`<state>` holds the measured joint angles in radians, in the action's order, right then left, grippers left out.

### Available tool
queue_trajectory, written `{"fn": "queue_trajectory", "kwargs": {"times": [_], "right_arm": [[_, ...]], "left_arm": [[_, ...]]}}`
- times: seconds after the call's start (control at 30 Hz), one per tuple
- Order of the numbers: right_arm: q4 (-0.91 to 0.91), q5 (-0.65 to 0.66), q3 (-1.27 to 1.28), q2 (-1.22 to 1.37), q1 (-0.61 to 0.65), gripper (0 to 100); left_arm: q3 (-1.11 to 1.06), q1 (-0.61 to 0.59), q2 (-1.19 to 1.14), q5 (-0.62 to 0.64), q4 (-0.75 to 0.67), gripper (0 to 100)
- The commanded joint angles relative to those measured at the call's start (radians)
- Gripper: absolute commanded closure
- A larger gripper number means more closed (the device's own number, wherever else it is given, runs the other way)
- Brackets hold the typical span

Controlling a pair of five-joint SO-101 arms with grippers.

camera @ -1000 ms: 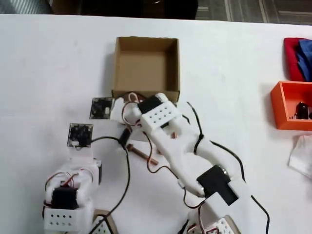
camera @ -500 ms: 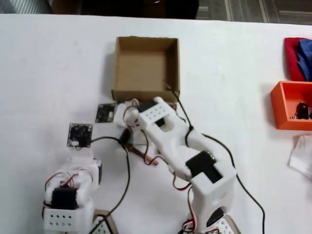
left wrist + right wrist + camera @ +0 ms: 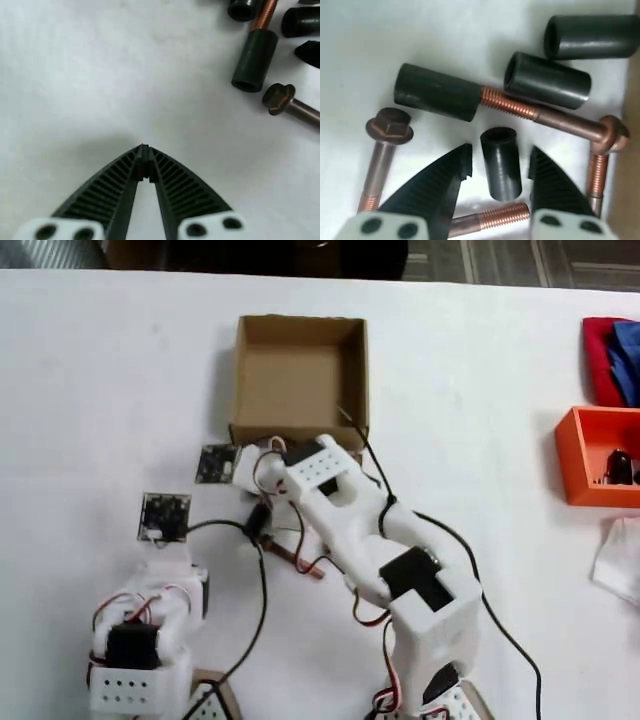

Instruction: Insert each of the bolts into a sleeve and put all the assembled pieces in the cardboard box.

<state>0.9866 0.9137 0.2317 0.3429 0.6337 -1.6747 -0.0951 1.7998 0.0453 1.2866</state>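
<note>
The right claw [image 3: 501, 151] is spread either side of a short black cylindrical sleeve [image 3: 501, 172] lying among copper-coloured flanged bolts [image 3: 388, 125] on the white surface [image 3: 395, 35] (just before the open brown cardboard box [image 3: 300, 375]), while the left claw [image 3: 144, 152] is pinched together, empty.

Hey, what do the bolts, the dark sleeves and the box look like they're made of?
The bolts are probably copper-coloured metal, going by the reddish sheen and cut threads. The sleeves are matte black, plastic or rubber, unclear which. The cardboard box is plain, dull brown.
</note>
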Motion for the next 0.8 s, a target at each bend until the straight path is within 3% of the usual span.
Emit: {"fn": "queue_trajectory", "kwargs": {"times": [0.0, 0.17, 0.33, 0.5, 0.77], "right_arm": [[0.013, -0.008, -0.032, -0.002, -0.008, 77.2], [0.008, 0.0, -0.034, 0.03, -0.012, 79.9], [0.041, 0.026, -0.051, 0.048, -0.012, 99.0], [0.068, 0.009, -0.064, 0.045, -0.016, 97.7], [0.07, -0.183, -0.089, -0.059, -0.119, 97.8]], "left_arm": [[-0.021, -0.006, 0.0, 0.003, -0.015, 97], [-0.021, -0.006, 0.0, 0.003, -0.015, 97], [-0.021, -0.006, 0.0, 0.003, -0.015, 97], [-0.021, -0.006, 0.0, 0.003, -0.015, 97], [-0.021, -0.006, 0.0, 0.003, -0.015, 97]]}}
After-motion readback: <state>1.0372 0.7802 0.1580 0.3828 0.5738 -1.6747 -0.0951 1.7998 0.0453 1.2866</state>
